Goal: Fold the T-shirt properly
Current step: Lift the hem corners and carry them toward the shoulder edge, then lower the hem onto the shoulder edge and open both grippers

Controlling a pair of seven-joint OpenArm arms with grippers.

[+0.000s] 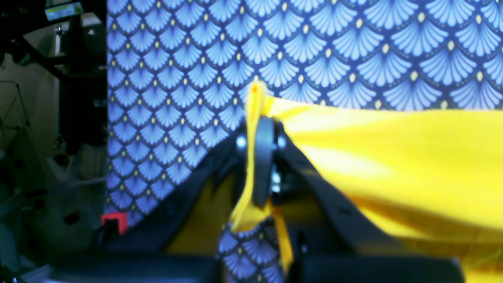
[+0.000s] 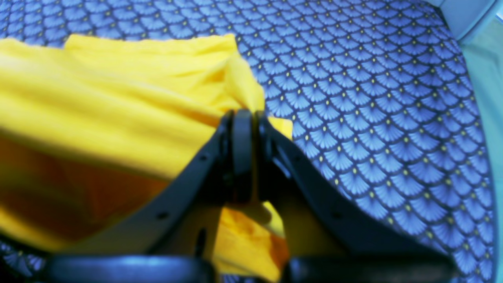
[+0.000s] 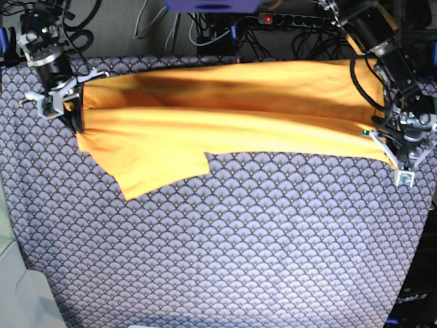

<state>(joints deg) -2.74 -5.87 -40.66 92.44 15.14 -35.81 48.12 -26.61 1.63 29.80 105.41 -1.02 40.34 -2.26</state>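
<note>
The yellow-orange T-shirt is stretched in a long band across the back of the table, held between both grippers. On the base view's right, my left gripper is shut on one end of the cloth. The left wrist view shows its jaws pinching a yellow fold, with the T-shirt spreading to the right. On the base view's left, my right gripper is shut on the other end. In its wrist view the gripper clamps a bunched corner of the T-shirt. A sleeve lies flat toward the front.
The blue-grey scallop-patterned table cover spans the whole table in front of the shirt. Cables and a power strip run behind the back edge. The table's side edge shows in the left wrist view, with dark stands beyond it.
</note>
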